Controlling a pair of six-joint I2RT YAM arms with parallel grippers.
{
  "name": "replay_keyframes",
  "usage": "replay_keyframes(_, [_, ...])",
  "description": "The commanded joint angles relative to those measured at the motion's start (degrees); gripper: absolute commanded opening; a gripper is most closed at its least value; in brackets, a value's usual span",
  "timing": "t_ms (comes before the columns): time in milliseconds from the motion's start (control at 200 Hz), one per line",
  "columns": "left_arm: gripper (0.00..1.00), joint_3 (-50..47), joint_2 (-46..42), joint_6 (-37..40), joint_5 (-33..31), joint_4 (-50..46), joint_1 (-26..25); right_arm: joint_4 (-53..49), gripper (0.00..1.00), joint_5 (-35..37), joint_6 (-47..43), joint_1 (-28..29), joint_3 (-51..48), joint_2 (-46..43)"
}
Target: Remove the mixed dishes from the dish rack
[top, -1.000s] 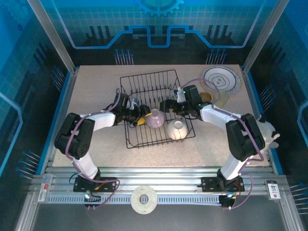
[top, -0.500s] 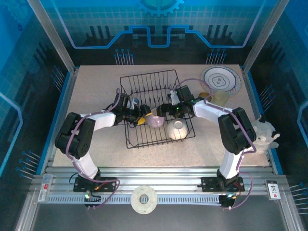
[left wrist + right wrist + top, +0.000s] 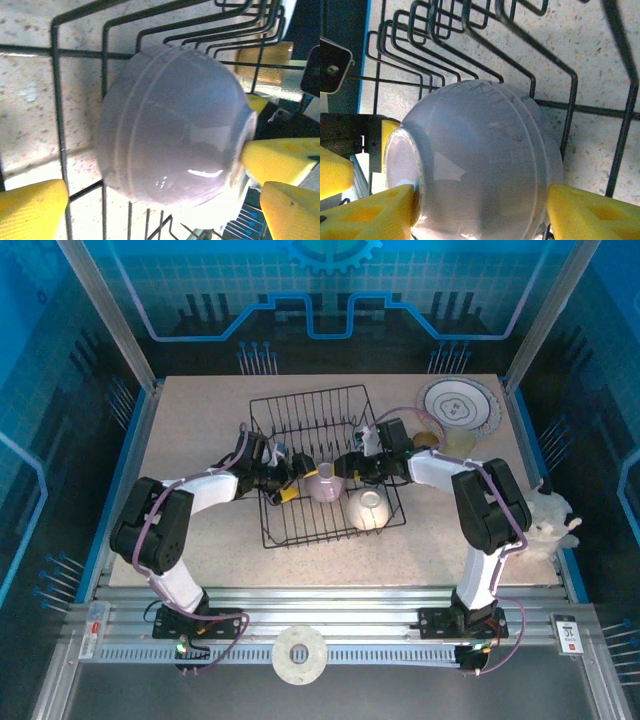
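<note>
Handover seems underway inside the dish rack point(image 3: 305, 393): right gripper point(image 3: 480, 200) closes in on the lilac bowl point(image 3: 480, 150) to lift it out, left gripper point(image 3: 164, 200) stands released, 2 fingers clear.

- Rack point(image 3: 56, 100): black wire.
- Lilac bowl point(image 3: 323, 483) in the rack: pale, plain, glossy.
- Cream bowl point(image 3: 368, 508), near right in the rack: plain off-white.
- Plate point(image 3: 458, 406), far right: white, purple rim, dark squiggles in the middle.
- Brown cup point(image 3: 428, 440): plain.
- Yellowish cup point(image 3: 460, 443): translucent.
- Surface point(image 3: 200, 420): beige, dark-speckled.
- Left pincer point(image 3: 160, 210) pads point(image 3: 30, 207): yellow.
- Right pincer point(image 3: 480, 215) pads point(image 3: 370, 215): yellow.
</note>
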Motion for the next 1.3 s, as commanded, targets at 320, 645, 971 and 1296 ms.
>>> replay_keyframes(320, [0.99,0.8,0.4,0.8,3.2,1.6,0.3,7.1,0.62,-3.5,8.0,-4.4,-9.0,9.0])
replay_keyframes(645, [0.98,0.7,2.5,1.5,2.9,1.2,0.3,-1.6,0.79,3.3,0.4,-2.3,-7.2,1.4])
replay_keyframes(971, [0.98,0.3,2.7,1.4,2.6,1.4,0.3,-12.9,0.86,11.5,-6.7,3.3,0.2,-0.4])
replay_keyframes(1296, [0.93,-0.1,4.2,-0.2,3.1,3.2,-0.3,-10.3,0.9,8.1,-4.3,4.8,0.5,-0.7])
